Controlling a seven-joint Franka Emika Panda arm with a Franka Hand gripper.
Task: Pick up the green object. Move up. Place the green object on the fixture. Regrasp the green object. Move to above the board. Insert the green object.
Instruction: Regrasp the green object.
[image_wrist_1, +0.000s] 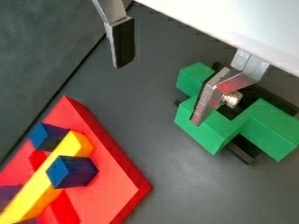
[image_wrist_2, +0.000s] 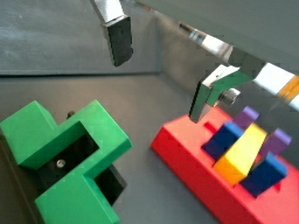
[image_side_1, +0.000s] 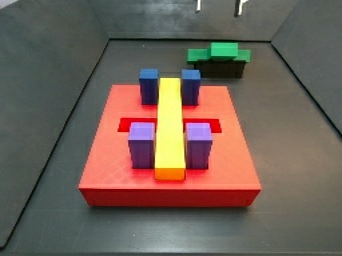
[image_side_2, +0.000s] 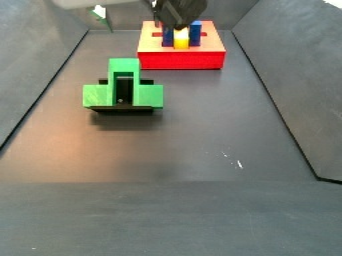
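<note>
The green object (image_side_1: 217, 52) lies on top of the dark fixture (image_side_1: 222, 69) at the far end of the floor, beyond the red board (image_side_1: 107, 150). It also shows in a side view (image_side_2: 123, 90) on the fixture (image_side_2: 123, 109), with the board (image_side_2: 181, 58) behind. My gripper (image_wrist_1: 163, 74) is open and empty, high above the floor between the green object (image_wrist_1: 233, 118) and the board (image_wrist_1: 111, 162). In a wrist view the green object (image_wrist_2: 65, 153) sits over the fixture (image_wrist_2: 73, 172), beside the board (image_wrist_2: 193, 162). Only the fingertips (image_side_1: 242, 8) show in a side view.
The board carries a long yellow bar (image_side_1: 170, 125), two blue blocks (image_side_1: 150, 84) and two purple blocks (image_side_1: 142, 143). Dark sloping walls (image_side_1: 67, 90) enclose the floor on both sides.
</note>
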